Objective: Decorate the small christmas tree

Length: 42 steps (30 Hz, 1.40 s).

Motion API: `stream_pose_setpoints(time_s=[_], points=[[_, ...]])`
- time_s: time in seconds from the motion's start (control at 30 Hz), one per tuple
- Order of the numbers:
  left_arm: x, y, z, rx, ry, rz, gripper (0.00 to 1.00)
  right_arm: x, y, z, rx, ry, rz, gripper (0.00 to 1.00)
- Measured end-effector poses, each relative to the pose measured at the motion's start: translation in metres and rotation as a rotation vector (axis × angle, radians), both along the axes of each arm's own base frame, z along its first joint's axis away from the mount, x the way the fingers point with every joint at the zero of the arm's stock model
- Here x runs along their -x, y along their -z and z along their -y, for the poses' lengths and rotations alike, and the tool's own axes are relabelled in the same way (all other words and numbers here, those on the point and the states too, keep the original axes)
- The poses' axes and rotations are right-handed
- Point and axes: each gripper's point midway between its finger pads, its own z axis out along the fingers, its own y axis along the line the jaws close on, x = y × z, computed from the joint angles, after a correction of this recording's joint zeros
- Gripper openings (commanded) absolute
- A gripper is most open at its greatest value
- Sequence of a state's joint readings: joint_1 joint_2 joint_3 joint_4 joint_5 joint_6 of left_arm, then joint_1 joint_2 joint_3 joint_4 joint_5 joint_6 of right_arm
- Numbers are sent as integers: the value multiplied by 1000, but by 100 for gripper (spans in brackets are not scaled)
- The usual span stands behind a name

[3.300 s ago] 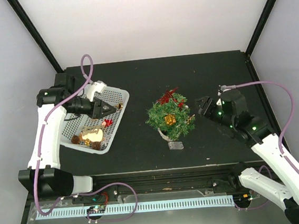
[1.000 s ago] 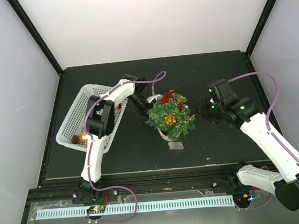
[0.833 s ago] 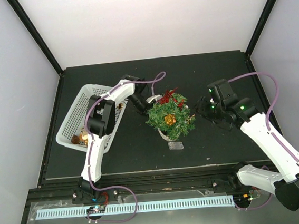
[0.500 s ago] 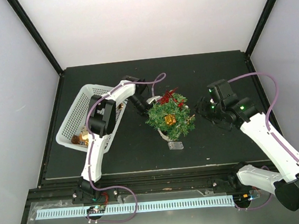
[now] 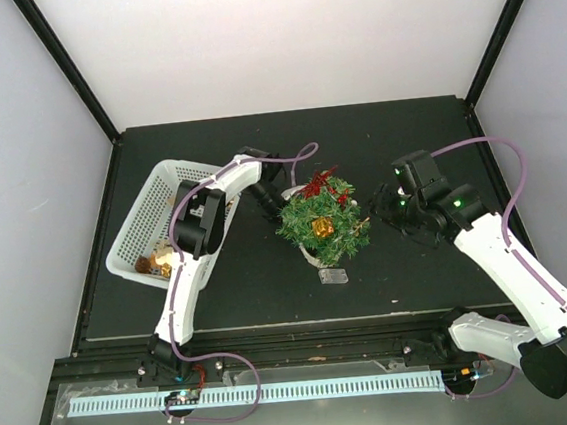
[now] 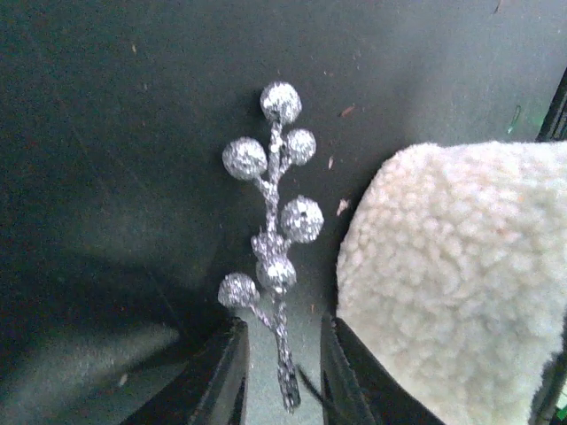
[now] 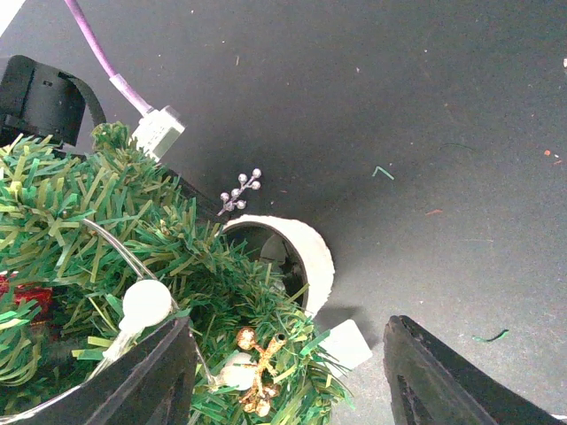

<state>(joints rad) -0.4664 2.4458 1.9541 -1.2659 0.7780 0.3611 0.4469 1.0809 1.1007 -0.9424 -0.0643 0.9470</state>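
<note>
The small christmas tree point(image 5: 321, 219), centre of the worktop point(image 5: 406, 130), awaits a silver sprig point(image 6: 276, 221)
Its stem sits between the left pincer point(image 6: 283, 381) jaws, grip unclear, by the fleecy pot point(image 6: 452, 283); better lifted into the branches. The right pincer point(image 7: 292, 354) gapes, released.

From above, the fingertips of the left claw point(image 5: 274, 201) are lost behind the small christmas tree point(image 5: 321, 221). In the wrist view, the woolly white base point(image 6: 452, 283) right of that claw runs off the frame. The contents of the basket point(image 5: 129, 222) are too small to name.
</note>
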Motion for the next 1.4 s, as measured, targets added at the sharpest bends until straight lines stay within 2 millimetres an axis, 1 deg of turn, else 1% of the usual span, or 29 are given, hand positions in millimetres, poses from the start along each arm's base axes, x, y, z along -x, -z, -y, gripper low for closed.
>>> stream_pose_setpoints(time_s=[0.2,0.33,0.47,0.6,0.7,0.8,0.97,1.07,1.23,1.4], points=[[-6,3,5,1,-10,11,2,0,1,-1,-1,-2,-4,60],[-13,0,9,12,-13,33,2,-1,3,-2,0,-4,-12,60],[-14,0,8,8,-12,42,2,-2,5,-2,3,-5,-19,60],[-18,3,-4,-32,-10,72,2,-4,5,-3,3,-7,-15,60],[-22,-4,-21,-70,-13,123,2,-5,5,-4,3,-9,-9,60],[-32,-22,-40,-98,-30,202,2,-6,5,-4,3,-10,-7,60],[-52,-72,-65,-116,-64,383,2,-7,7,-5,12,-19,-11,60],[-58,-100,-76,-117,-77,468,2,-8,8,-5,19,-27,-10,60],[-53,-134,-93,-142,-72,578,1,-9,7,-5,23,-37,-2,60],[-33,-162,-108,-170,-34,657,2,-10,6,-6,26,-46,8,60]])
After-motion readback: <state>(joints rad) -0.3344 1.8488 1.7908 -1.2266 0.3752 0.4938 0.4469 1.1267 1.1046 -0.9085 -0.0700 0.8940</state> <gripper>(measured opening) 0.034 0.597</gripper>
